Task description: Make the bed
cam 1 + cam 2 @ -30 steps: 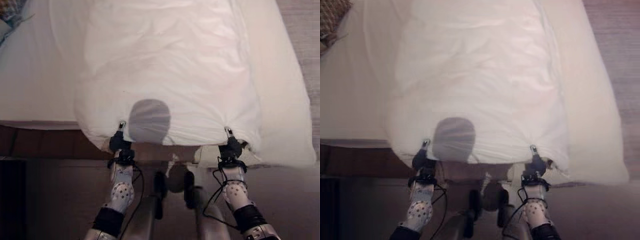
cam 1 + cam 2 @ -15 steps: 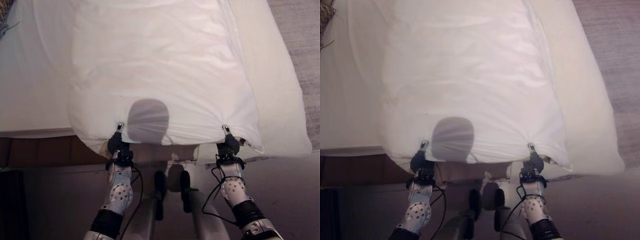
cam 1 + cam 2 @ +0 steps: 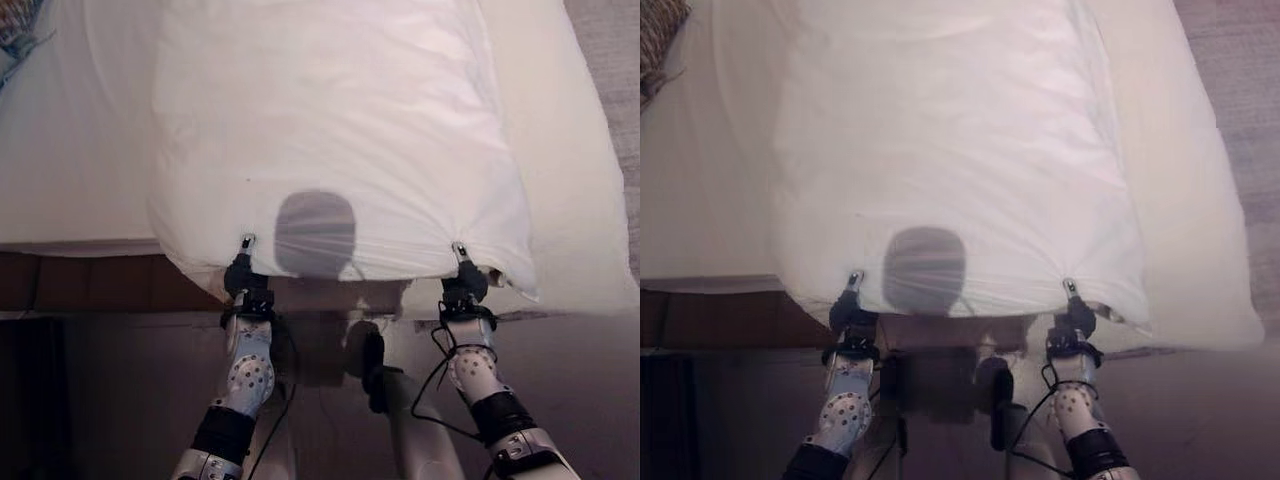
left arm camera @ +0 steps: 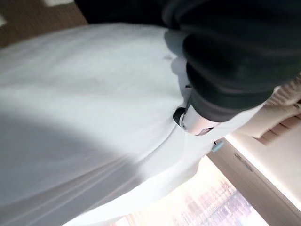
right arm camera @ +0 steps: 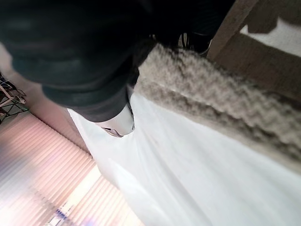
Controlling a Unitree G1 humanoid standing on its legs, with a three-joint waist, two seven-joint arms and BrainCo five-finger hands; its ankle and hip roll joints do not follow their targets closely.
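A white duvet (image 3: 335, 130) lies lengthways down the middle of the bed, its near edge hanging just over the foot. My left hand (image 3: 243, 272) is shut on that edge near its left corner, thumb on top of the cloth (image 4: 190, 120). My right hand (image 3: 462, 282) is shut on the same edge near the right corner, with a thumb pressed on the fabric (image 5: 120, 123). Both hands sit under the hem, a little over half the duvet's width apart. The cloth between them is fairly taut and smooth.
The white sheeted mattress (image 3: 70, 150) shows on both sides of the duvet. A patterned cushion (image 3: 658, 35) lies at the far left corner. The brown wooden bed frame (image 3: 100, 285) runs below the mattress. A beige knitted layer (image 5: 211, 89) sits by the right hand. Carpet (image 3: 615, 40) lies to the right.
The whole view has shifted slightly as the camera moved. Both hands keep their hold on the duvet's near edge, and the cloth looks a little smoother and flatter.
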